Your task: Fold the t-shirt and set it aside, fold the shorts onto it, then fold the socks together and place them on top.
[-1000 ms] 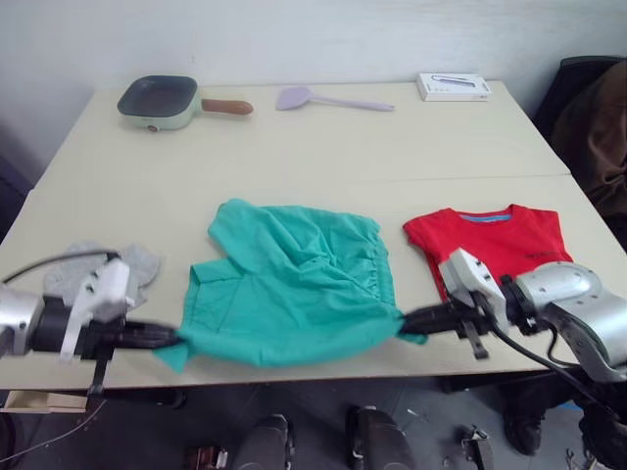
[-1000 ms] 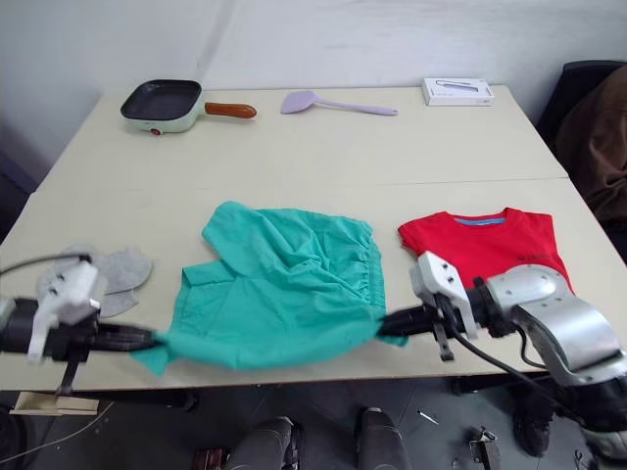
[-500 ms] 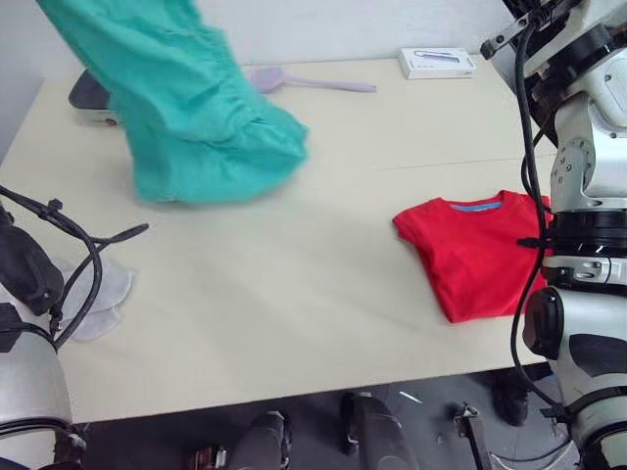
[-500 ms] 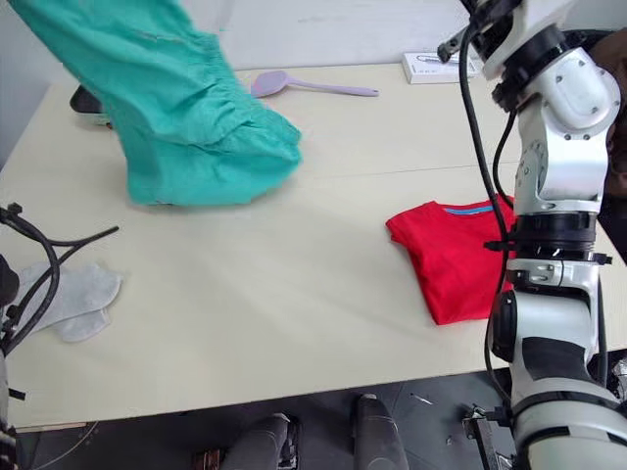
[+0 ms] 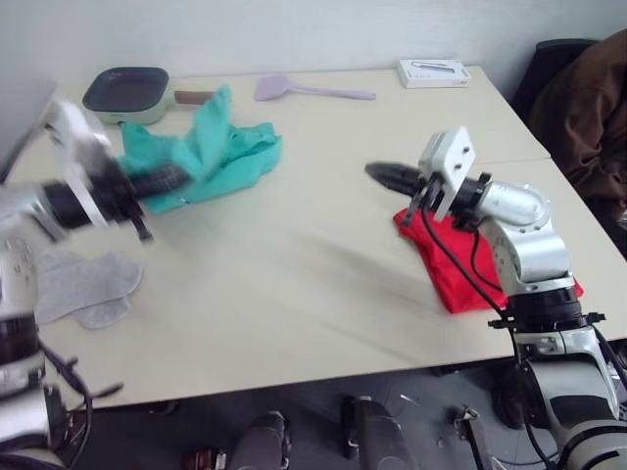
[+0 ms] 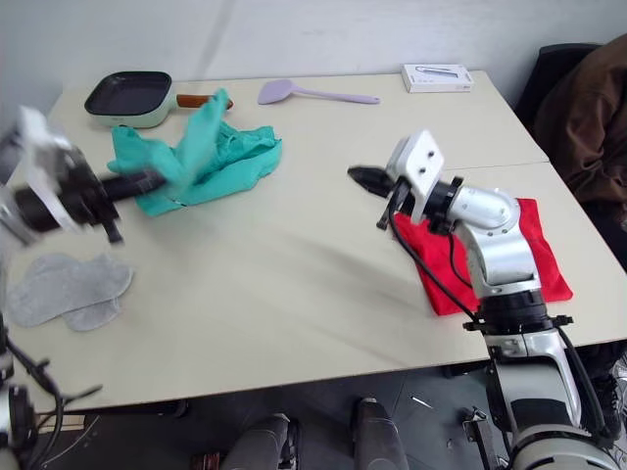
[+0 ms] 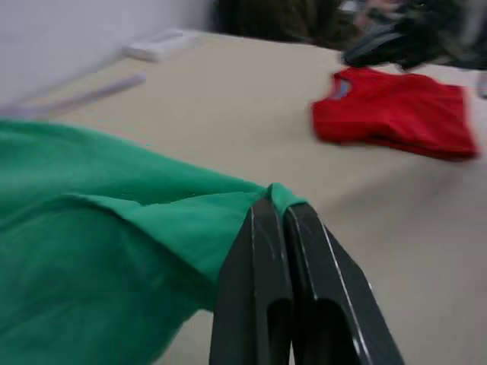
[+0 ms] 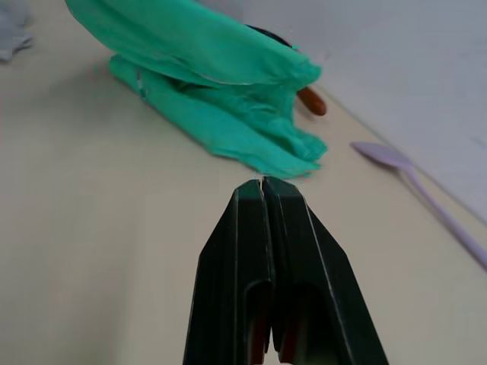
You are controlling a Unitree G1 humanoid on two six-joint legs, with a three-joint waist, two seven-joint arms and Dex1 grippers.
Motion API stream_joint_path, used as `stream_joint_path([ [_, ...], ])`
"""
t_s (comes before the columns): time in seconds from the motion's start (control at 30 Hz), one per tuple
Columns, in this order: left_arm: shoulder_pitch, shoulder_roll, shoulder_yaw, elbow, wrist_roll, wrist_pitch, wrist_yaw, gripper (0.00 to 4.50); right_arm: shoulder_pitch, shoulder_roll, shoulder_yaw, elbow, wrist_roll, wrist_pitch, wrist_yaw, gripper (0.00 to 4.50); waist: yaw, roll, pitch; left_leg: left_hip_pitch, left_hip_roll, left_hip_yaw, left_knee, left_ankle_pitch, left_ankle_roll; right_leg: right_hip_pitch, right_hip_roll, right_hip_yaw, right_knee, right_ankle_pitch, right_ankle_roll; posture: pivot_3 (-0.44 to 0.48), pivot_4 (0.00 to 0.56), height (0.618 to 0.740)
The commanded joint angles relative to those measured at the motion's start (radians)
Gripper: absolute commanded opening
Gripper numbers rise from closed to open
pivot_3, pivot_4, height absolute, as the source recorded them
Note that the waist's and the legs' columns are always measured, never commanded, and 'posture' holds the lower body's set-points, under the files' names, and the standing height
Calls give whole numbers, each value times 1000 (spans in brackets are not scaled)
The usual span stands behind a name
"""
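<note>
The teal-green shorts (image 6: 211, 157) lie crumpled in a loose heap on the bench (image 6: 294, 264), just beside the green pan (image 6: 132, 98), one fold lifted up where the left pincer (image 7: 275, 209) pinches it. The red t-shirt (image 6: 490, 257), folded flat, lies well apart from the pan, at the bench's opposite side. The light-grey socks (image 6: 64, 289) lie flat, overlapping, at the left side, well short of the pan.
</note>
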Motion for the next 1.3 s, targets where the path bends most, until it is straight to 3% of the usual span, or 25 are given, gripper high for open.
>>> stream_joint_path([
  [0.03, 242, 68, -36, -267, -23, 31, -65, 0, 24, -29, 17, -69, -10, -3, 54, 37, 12, 2, 1, 1, 1, 0, -1, 1, -1, 1, 0, 0, -1, 0, 0, 0, 150, 740],
  [0.2, 572, 157, -91, -285, 268, -235, -109, 0, 58, -68, 73, -93, -44, -36, 156, 37, 25, 4, 2, 9, 6, 1, -10, 5, -8, 6, 3, -2, -8, 1, -9, 0, 150, 740],
  [0.27, 643, 177, -89, -261, 336, -316, -126, 0, 57, -74, 90, -84, -63, -56, 180, 37, 30, 4, 2, 18, 7, 3, -17, 5, -9, 11, 3, -2, -10, 0, -11, 0, 150, 740],
  [0.37, 735, 179, -54, -247, 366, -364, -148, 0, 37, -81, 136, -19, -132, -136, 214, 37, 35, 4, 2, 18, 8, 3, -18, 6, -10, 10, 4, -2, -10, -1, -12, 0, 150, 740],
  [0.47, 768, 163, -14, -256, 353, -363, -150, 0, 25, -100, 174, 50, -191, -230, 254, 629, 37, 4, 3, 17, 8, 3, -18, 5, -9, 9, 4, -2, -10, -1, -13, 0, 150, 740],
  [0.73, 787, 142, 49, -270, 326, -340, -160, 0, -13, -70, 206, 235, -347, -537, 160, 3413, 34, 5, 3, 16, 8, 3, -18, 5, -9, 9, 4, -3, -12, -1, -12, 0, 150, 740],
  [1.03, 700, 125, 101, -283, 204, -219, -150, 0, -107, 28, 260, 495, -512, -767, -22, 3413, 14, 5, 3, 17, 9, 3, -18, 5, -11, 9, 5, -3, -10, -1, -13, 0, 150, 740],
  [1.27, 682, 128, 117, -278, 192, -195, -159, 0, -201, 131, 293, 686, -591, -837, -148, 3413, 4, 5, 3, 17, 9, 3, -19, 5, -11, 9, 6, -3, -10, -1, -13, 0, 150, 740],
  [1.3, 680, 129, 117, -278, 192, -195, -158, 0, -212, 143, 297, 707, -597, -846, -156, 3240, 3, 5, 3, 17, 10, 3, -19, 5, -12, 9, 7, -3, -10, -1, -13, 0, 150, 740],
])
